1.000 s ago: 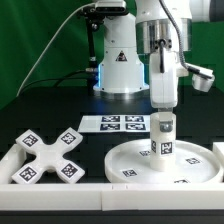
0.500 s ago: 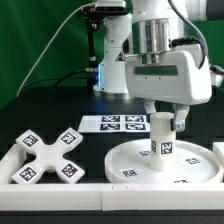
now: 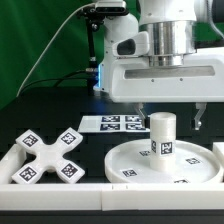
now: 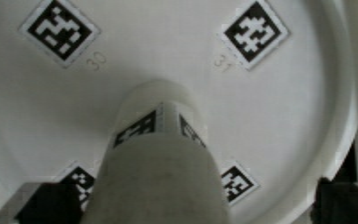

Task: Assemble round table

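- The short, thick white plastic post (image 3: 161, 138) stands upright on the large flat white round disc (image 3: 127, 159).
- The gripper (image 3: 170, 117) hangs over the post, jaws spread wide, gripping nothing.
- The white X-shaped cross base (image 3: 47, 156) lies off the disc, toward the exterior view's left.

marker board (image 3: 118, 123) flat on black table (image 3: 50, 118) | white border rail (image 3: 140, 192) along near edge | green backdrop (image 3: 30, 25) behind
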Robot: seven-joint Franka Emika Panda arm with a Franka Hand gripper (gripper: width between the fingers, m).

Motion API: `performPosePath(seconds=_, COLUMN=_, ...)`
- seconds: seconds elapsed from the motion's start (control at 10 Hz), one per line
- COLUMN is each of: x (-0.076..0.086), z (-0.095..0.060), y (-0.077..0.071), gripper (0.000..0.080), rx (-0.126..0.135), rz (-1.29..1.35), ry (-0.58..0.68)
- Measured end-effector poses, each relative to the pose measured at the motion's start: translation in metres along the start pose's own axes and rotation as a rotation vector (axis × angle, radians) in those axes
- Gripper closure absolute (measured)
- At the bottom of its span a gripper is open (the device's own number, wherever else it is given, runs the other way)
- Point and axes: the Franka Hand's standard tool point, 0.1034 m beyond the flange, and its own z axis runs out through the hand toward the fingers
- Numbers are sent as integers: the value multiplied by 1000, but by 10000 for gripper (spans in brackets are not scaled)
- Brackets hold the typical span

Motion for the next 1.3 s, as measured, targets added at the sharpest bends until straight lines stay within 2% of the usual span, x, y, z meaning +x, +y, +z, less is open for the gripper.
performPosePath(seconds=0.4, x=-2, z=1, y=5, gripper=151, rx=-18, rz=-254, ry=-25)
performPosePath(seconds=0.5, x=-5, z=2, y=6, gripper=151, rx=-11, rz=-313, ry=-82)
performPosePath(seconds=0.8, x=2, z=3, y=11, gripper=151, rx=-18, rz=-514, ry=-85)
performPosePath(seconds=1.0, x=4, z=4, y=13, gripper=151, rx=-24, rz=-534, ry=-69)
performPosePath(seconds=1.1, x=4, z=4, y=13, gripper=245, rx=-25, rz=-498, ry=-68)
performPosePath(seconds=1.2, x=4, z=4, y=13, gripper=245, rx=-25, rz=-497, ry=-68)
performPosePath(seconds=1.3, x=4, z=4, y=13, gripper=393, rx=-25, rz=-484, ry=-68)
